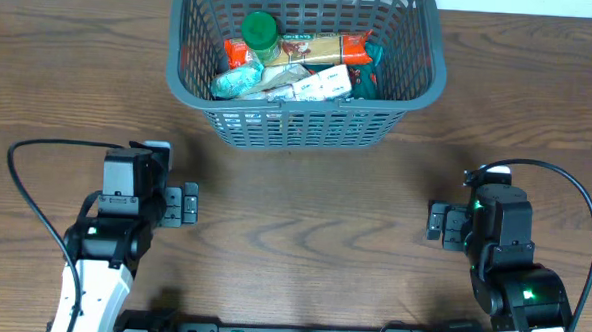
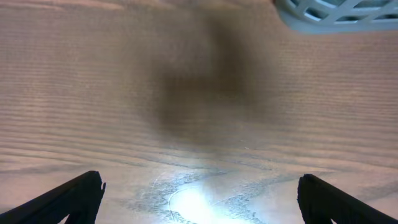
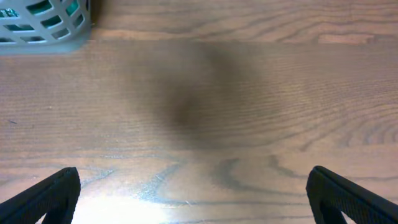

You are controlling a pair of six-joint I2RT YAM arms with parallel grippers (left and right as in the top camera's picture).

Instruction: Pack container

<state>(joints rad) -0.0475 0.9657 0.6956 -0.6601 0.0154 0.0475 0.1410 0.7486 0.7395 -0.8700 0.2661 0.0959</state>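
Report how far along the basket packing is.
Done: the grey basket already holds groceries, among them a green-lidded jar and a long orange-ended packet. In hand: nothing; the left gripper and right gripper are both open and empty over the wooden table. Left: no loose item shows on the table, so packing looks finished, as far as these views reach.

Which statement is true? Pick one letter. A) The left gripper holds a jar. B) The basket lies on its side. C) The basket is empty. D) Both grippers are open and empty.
D: the left gripper and right gripper show spread fingers with only the wooden table between them; the groceries sit in the upright basket.
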